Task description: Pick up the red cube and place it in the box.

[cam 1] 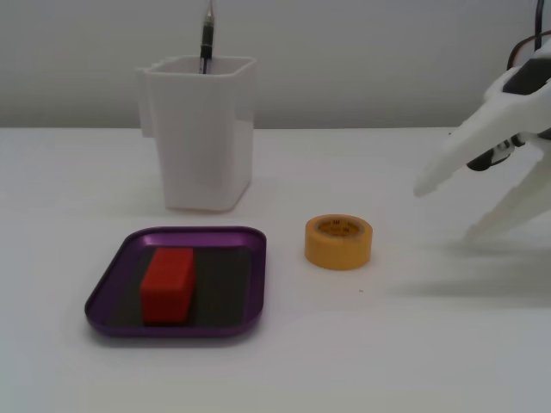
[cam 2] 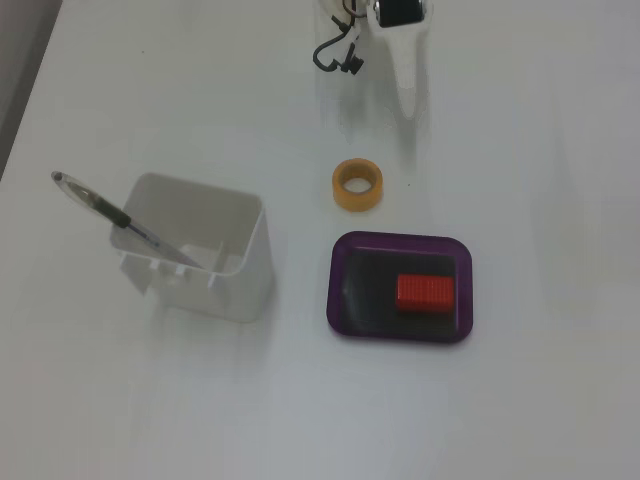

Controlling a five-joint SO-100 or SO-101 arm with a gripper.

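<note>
the red cube (cam 1: 168, 284) sits inside the box (cam 1: 108, 292), resting flat on the dark bottom and nearer one short end than the middle; in a fixed view from above the red cube (cam 2: 425, 293) lies toward the right side of the box (cam 2: 343, 290), close to that rim but with a little dark floor showing around it. nothing is touching it. the gripper (cam 1: 448, 206) is off at the right edge of the low fixed view, well apart from the box, lifted above the counter (cam 1: 413, 344), its two white fingers (cam 1: 456, 155) spread wide with only air between them, holding nothing. from above, the gripper (cam 2: 404, 95) shows only at the top edge as a white tapering piece pointing down toward the tape, so the spread is not readable there. a yellow tape roll (cam 1: 338, 242) lies flat on the counter between the fingers and the box, just beside the box's corner but not touching it; from above the yellow tape roll (cam 2: 358, 186) sits right above the box's top rim. a tall white container (cam 1: 200, 133) stands behind the box, with a dark pen (cam 1: 207, 39) leaning inside it, and in the view from above the white container (cam 2: 200, 245) is to the left of the box.
</note>
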